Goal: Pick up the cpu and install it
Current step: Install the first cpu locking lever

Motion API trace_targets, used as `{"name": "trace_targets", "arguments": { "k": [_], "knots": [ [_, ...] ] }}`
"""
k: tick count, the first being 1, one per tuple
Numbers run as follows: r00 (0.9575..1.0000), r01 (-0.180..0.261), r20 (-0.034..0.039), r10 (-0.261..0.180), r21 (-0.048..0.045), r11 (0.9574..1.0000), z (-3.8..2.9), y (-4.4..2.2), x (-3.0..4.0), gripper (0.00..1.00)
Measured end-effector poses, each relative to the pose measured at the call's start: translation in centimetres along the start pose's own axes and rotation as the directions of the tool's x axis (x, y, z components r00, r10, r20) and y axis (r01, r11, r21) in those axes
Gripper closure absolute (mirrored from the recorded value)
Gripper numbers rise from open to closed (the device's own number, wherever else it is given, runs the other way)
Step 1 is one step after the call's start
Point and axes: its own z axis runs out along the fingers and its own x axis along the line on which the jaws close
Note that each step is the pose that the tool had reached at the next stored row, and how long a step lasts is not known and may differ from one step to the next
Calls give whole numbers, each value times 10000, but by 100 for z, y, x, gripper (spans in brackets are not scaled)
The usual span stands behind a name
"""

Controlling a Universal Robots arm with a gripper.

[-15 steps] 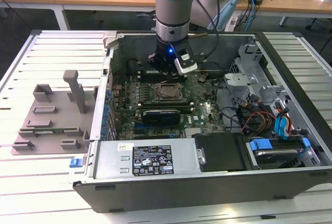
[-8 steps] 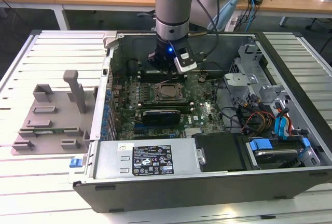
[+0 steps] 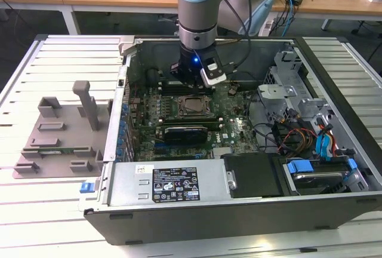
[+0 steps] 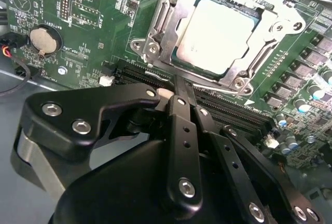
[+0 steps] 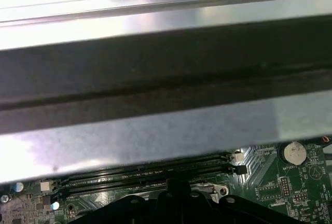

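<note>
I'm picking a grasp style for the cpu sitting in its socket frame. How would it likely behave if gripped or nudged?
The cpu looks like a flat, rigid square, so probably stiff. Its smooth pale metal top may be slippery. It sits low inside the socket frame, so its edges look hard to reach.

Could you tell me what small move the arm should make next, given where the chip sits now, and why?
Probably a short straight lift clear of the board. The pale silvery-grey square cpu already lies flat inside the metal socket frame, and the black gripper hovers beside it over the dark memory slots, holding nothing.
</note>
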Motion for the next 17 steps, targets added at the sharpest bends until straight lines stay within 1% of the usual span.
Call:
{"name": "trace_targets", "arguments": {
  "k": [3,4,6,7,10,11,14,15,16,17],
  "knots": [
    [10000,12,58,-12,118,9999,29,-29,-1,89],
    [10000,15,70,-16,137,9999,36,-35,-2,89],
    [9999,21,101,-23,165,9999,57,-42,-1,89],
    [9999,21,109,-23,164,9999,62,-42,-1,89],
    [9999,21,111,-23,159,9999,62,-41,-1,89],
    [9999,20,119,-21,140,9999,47,-37,-3,89],
    [9999,20,111,-22,152,9999,-62,-24,-7,89],
    [9999,21,116,-22,141,9999,-62,-13,-6,89],
    [9999,21,121,-22,142,9999,-59,17,-1,89],
    [9999,22,126,-24,139,9999,-58,30,2,89]
  ]
}}
